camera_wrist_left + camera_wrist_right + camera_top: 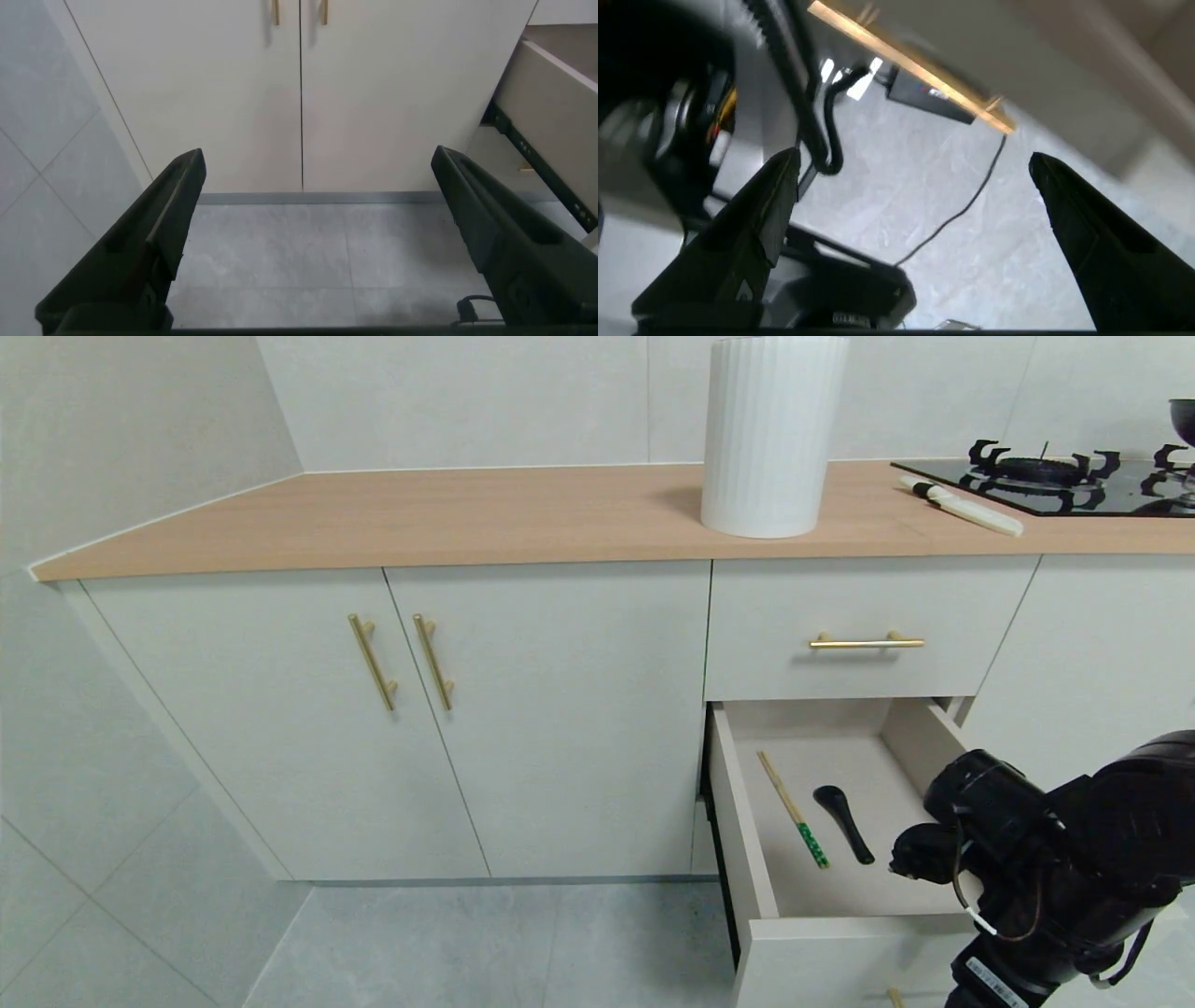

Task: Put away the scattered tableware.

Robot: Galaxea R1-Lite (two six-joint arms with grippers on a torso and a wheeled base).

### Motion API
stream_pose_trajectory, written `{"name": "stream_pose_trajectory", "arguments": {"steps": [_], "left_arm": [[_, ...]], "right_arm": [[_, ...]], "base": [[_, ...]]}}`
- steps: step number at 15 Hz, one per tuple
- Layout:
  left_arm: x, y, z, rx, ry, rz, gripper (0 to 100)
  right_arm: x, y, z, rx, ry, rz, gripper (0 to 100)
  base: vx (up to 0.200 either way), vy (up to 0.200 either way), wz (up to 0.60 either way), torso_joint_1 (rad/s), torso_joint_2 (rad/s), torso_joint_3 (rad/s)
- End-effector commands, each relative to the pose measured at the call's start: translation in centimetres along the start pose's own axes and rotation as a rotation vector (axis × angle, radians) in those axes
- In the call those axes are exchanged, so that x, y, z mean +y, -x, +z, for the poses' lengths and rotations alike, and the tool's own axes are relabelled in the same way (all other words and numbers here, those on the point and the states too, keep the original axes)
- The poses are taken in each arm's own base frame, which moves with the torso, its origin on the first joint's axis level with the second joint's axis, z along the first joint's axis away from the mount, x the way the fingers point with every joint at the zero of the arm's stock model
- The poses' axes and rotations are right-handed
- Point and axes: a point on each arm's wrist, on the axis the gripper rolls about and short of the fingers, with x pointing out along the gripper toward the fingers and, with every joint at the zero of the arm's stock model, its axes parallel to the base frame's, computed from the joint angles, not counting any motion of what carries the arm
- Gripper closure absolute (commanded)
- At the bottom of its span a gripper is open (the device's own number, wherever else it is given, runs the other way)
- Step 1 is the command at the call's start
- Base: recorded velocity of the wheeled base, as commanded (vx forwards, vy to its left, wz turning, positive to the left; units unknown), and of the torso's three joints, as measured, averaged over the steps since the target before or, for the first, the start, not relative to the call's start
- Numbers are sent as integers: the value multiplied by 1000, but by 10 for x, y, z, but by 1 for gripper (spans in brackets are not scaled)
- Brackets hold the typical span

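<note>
A pair of wooden chopsticks with green tips [792,809] and a black plastic spoon [843,821] are lying side by side, not touching, inside the open pale drawer [742,821]. A cream-coloured knife [962,506] is resting on the wooden surface [467,513] beside the black gas hob [1055,476]. The right end effector [913,161] is hanging with its 2 fingers apart and empty, a gold bar handle [906,61] just beyond them. The left end effector [316,159] is gaping empty too, facing the pale cabinet doors [299,93] beside the drawer.
</note>
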Motion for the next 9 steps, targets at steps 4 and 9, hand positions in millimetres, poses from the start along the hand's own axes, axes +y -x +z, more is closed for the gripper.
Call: {"name": "stream_pose_trajectory", "arguments": {"steps": [4,9], "left_arm": [[0,0,0,0,1,0,0],[0,0,0,0,1,0,0]], "right_arm": [[-3,-8,21,-60,-102,-19,0],[-14,-20,42,-211,-237,-46,0]], "base": [[0,0,0,0,0,0],[0,0,0,0,0,0]]}}
